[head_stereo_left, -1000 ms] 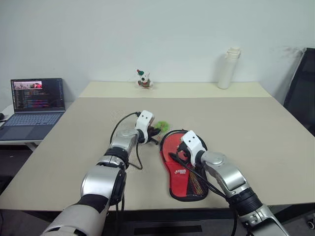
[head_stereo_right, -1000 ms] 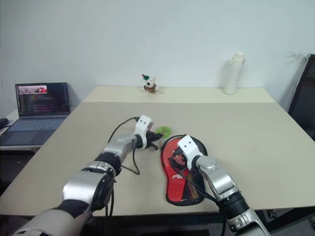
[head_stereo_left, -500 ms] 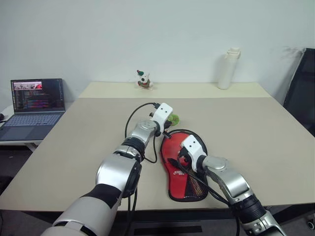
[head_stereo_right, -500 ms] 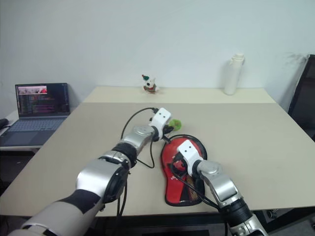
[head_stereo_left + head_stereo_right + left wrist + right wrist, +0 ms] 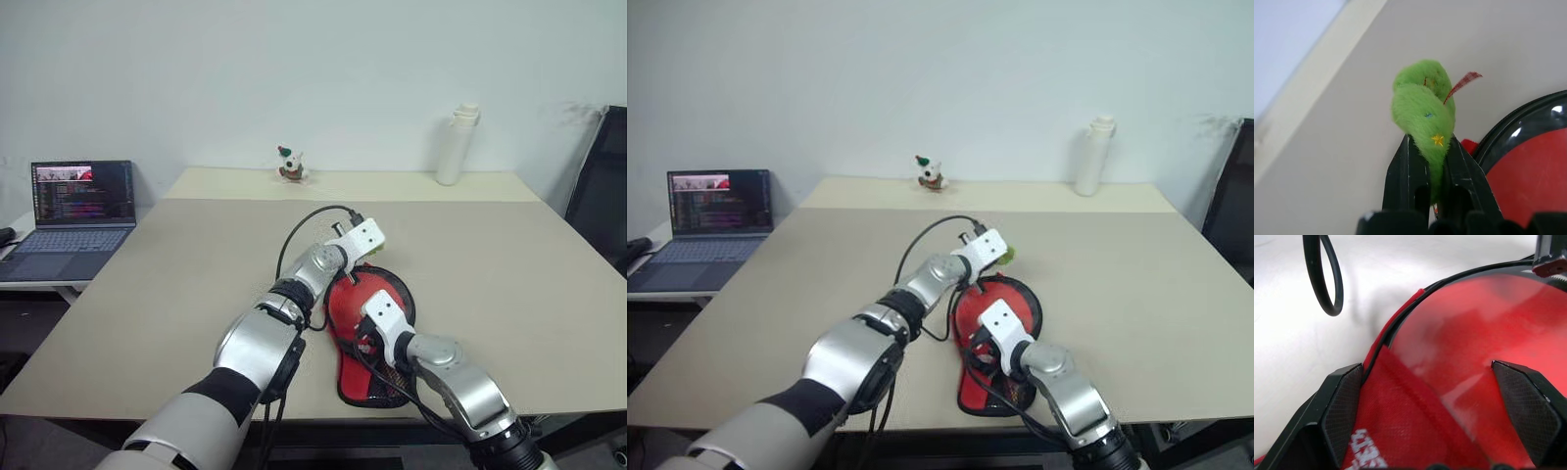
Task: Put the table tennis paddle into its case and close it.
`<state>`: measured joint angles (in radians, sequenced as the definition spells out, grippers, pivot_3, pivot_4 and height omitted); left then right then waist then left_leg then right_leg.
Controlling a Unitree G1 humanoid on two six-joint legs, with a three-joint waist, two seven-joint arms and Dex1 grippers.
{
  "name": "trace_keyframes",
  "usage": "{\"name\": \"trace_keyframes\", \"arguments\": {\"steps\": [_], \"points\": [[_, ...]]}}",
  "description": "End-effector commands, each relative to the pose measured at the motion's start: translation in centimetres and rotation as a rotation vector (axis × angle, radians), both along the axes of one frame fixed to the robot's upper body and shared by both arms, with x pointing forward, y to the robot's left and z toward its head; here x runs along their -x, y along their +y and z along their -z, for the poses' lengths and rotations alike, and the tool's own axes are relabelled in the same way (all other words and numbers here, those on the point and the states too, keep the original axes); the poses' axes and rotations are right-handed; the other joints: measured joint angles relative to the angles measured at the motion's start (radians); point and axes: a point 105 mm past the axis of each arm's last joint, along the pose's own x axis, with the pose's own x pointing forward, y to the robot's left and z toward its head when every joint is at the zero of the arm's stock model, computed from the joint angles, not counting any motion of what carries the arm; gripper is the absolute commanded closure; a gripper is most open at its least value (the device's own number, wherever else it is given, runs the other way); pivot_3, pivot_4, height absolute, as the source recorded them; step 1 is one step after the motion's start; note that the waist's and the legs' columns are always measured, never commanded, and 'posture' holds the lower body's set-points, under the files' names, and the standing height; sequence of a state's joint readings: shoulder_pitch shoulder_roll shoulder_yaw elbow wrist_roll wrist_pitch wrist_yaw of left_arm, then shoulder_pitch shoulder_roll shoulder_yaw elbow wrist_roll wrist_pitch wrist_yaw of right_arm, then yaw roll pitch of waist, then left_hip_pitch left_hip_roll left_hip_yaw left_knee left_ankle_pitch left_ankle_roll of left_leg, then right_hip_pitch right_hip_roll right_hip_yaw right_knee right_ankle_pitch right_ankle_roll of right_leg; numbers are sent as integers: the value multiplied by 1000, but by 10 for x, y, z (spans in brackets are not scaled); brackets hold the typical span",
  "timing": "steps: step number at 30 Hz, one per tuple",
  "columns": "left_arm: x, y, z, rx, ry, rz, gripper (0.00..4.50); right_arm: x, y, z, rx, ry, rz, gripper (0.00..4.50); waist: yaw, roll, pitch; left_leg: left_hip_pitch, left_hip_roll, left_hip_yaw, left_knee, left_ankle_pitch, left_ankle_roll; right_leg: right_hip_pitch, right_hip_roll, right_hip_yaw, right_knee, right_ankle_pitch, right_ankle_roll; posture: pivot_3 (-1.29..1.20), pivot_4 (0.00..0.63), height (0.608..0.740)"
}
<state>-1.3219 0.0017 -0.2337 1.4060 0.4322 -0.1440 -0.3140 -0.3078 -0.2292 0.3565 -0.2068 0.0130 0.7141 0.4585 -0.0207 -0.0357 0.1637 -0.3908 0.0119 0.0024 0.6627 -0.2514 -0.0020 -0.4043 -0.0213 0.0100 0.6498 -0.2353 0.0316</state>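
While the left gripper (image 5: 1429, 161) pinches the case's (image 5: 377, 387) fluffy green tag (image 5: 1422, 112), the right gripper (image 5: 1435, 396) straddles the case's edge, wide open, empty.
The soft pouch likely flexes; better grip its rim, not the slick paddle (image 5: 1484, 328) rubber.

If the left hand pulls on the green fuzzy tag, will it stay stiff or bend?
The green tag probably bends: it looks plush and squashes between the left hand's fingers. It seems light. The fuzzy surface likely resists slipping.

The bench (image 5: 509, 284) carried one case (image 5: 377, 343) with one table tennis paddle (image 5: 377, 299) in it, one green tag (image 5: 1422, 110), one white bottle (image 5: 455, 144) and one small figurine (image 5: 289, 164). One laptop (image 5: 78, 211) stood beside it.
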Motion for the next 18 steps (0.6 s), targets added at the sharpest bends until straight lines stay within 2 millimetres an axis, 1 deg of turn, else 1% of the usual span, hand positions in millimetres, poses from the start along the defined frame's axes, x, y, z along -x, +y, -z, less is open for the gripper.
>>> {"name": "trace_keyframes", "arguments": {"steps": [1,3,7,9,11,18], "points": [[6,-36,-52,10,-189,113,4485,45,-4,79,110,348,-9,0,1,0,-1,0,0,0,0,0,0,0,0,0,-1,0,0,0,150,740],[11,-47,-55,-12,-222,150,4485,50,-5,80,107,357,-1,0,2,0,-1,-1,0,1,0,0,0,0,0,1,-2,0,0,0,150,740],[18,-62,-56,-39,-250,204,4485,56,-7,82,108,368,6,0,4,1,-2,-3,-1,1,-1,-1,-1,-1,0,1,-4,0,1,0,150,740],[30,-80,-50,-71,-266,286,4485,60,-8,84,109,375,10,0,7,1,-2,-3,-1,0,-1,-1,-1,-1,0,1,-4,0,1,0,150,740],[38,-90,-45,-88,-270,334,4485,62,-8,83,108,376,14,0,13,1,-2,-3,-1,0,-1,-1,-1,-1,0,0,-5,0,1,0,150,740],[50,-105,-39,-82,-260,396,4485,61,-10,83,108,372,26,0,18,2,-3,-3,-1,0,-1,-1,-1,-1,0,0,-5,0,1,0,150,740]]}}
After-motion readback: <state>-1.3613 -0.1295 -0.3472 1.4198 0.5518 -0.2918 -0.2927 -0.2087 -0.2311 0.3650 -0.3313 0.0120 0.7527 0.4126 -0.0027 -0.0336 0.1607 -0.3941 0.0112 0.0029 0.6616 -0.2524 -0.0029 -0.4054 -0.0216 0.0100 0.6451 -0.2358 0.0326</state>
